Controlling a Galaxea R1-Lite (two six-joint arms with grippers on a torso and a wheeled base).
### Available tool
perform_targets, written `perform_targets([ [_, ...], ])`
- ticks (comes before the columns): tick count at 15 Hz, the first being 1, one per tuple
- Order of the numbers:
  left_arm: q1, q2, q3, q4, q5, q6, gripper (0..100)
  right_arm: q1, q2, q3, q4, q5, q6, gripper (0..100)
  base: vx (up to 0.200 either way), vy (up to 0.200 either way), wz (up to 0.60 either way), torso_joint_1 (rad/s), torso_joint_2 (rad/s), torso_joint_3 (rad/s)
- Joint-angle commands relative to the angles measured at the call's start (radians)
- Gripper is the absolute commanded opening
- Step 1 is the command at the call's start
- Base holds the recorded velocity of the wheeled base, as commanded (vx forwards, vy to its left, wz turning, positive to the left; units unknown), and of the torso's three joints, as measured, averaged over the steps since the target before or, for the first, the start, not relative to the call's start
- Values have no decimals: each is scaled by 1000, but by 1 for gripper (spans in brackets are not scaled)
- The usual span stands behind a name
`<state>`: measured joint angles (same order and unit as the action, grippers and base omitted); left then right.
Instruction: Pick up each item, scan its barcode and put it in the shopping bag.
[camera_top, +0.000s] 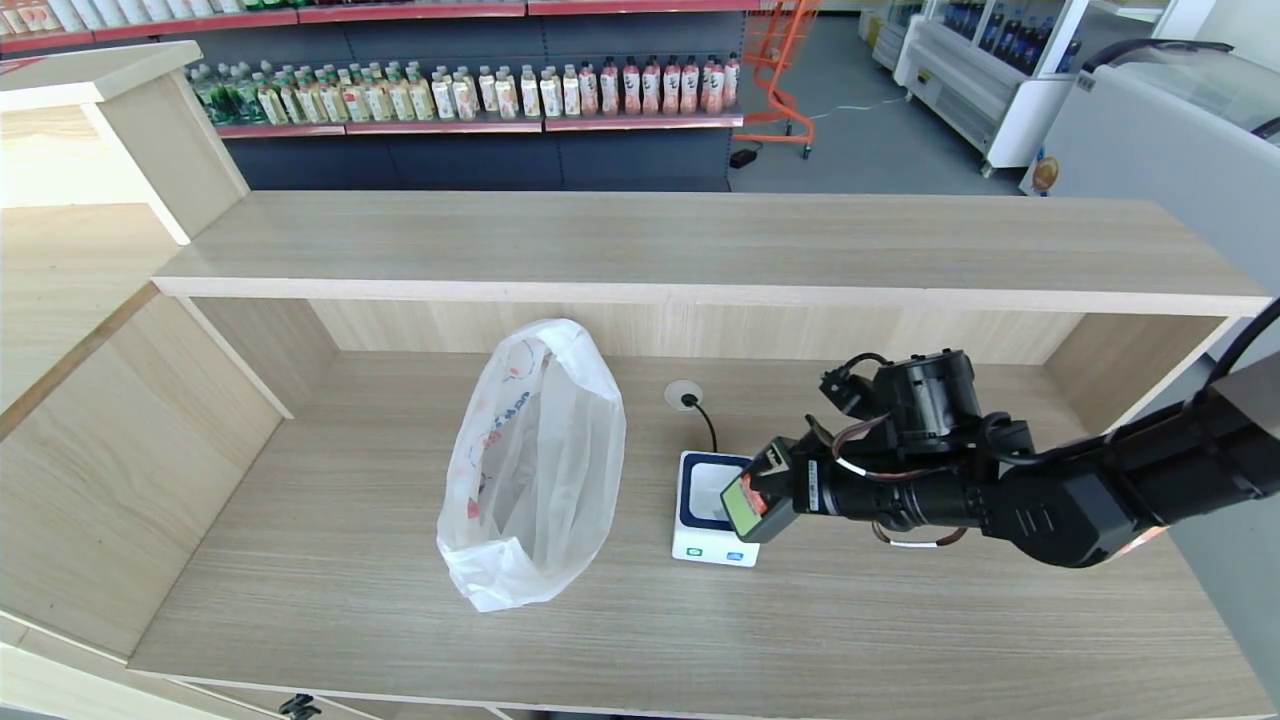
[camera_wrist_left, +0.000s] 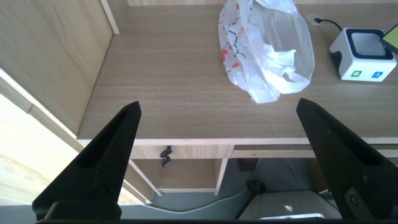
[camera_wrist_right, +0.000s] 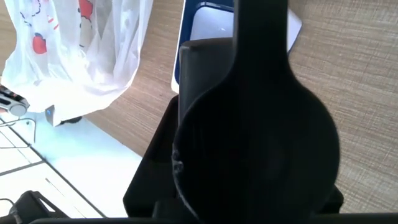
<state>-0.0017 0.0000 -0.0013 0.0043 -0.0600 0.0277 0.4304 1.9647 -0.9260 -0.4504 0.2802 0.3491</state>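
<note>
Nearest the robot, the left gripper (camera_wrist_left: 219, 112) hangs off the front edge of the wooden counter (camera_top: 800, 620), its two fingers spread wide with nothing between them. Further in on the counter the white shopping bag (camera_top: 535, 460) lies slumped, mouth toward the front, with red print on its side. Just to its right sits the scanner (camera_top: 700, 535) — white body, dark blue top — with a black cable (camera_top: 705, 420) running back to a hole in the counter. The right gripper (camera_top: 765, 495) is closed on the item (camera_top: 738, 505), a small packet with a green and red face, holding it tilted just above the scanner's window. Behind is a raised wooden ledge (camera_top: 700, 240) — and beyond it, store shelves lined with bottles (camera_top: 470, 92).
</note>
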Motion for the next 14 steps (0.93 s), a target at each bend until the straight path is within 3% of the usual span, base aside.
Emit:
perform_targets([
  [1, 0, 2, 0, 0, 0, 0, 100, 1, 8, 1, -2, 1, 1, 0, 0, 0, 0, 0, 0, 0],
  [14, 0, 2, 0, 0, 0, 0, 100, 48, 114, -24, -166, -1, -24, 0, 0, 0, 0, 0, 0, 0],
])
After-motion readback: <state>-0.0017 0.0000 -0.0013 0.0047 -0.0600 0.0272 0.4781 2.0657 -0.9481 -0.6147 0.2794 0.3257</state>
